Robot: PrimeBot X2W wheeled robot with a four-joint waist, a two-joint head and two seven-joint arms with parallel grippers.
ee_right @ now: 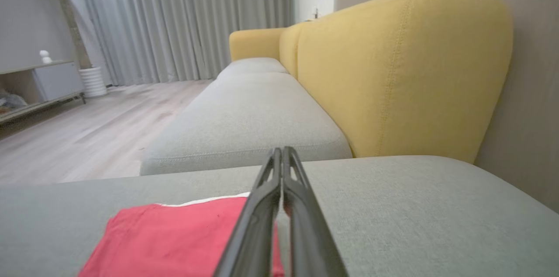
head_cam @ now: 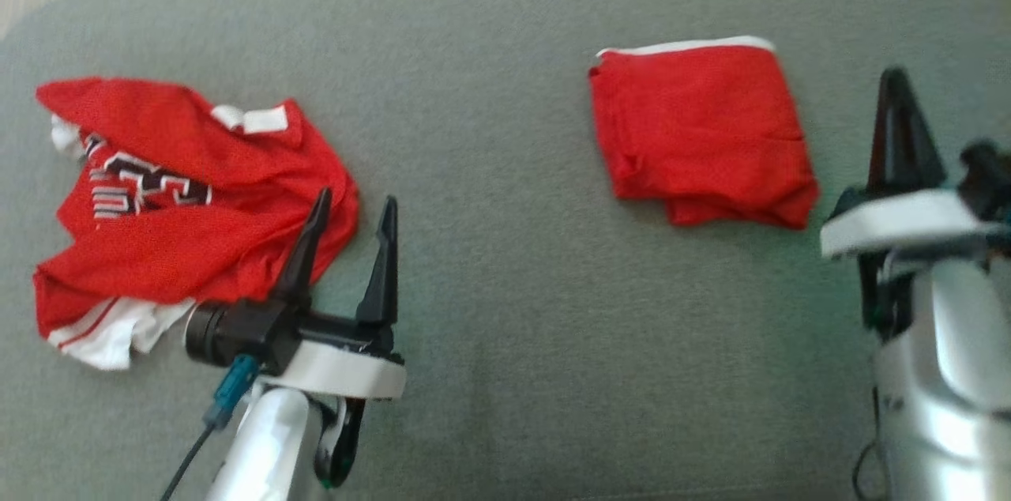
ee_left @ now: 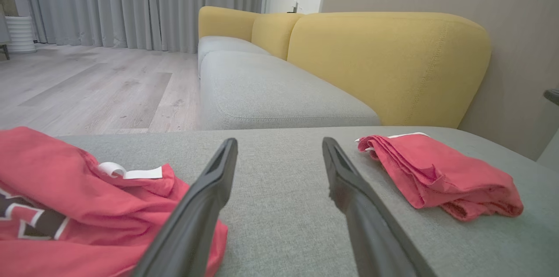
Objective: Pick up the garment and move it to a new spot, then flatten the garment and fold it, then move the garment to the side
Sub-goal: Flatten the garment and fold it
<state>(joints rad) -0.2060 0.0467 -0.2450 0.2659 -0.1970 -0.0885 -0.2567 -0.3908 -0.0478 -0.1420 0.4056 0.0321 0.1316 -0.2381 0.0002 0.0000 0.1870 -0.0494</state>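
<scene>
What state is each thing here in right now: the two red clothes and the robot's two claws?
jersey: crumpled, unfolded, lying on the cushion.
folded garment: folded, lying on the cushion, clear of both grippers.
left gripper: open, empty, at the jersey's edge.
right gripper: shut, holding nothing, beside the folded garment.

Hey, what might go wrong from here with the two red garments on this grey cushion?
The open left gripper has one finger over the edge of the crumpled jersey; a shallow pinch might catch a single layer and bunch it. The shut right gripper sits close beside the folded garment; a sideways swing could disturb its fold.
</scene>
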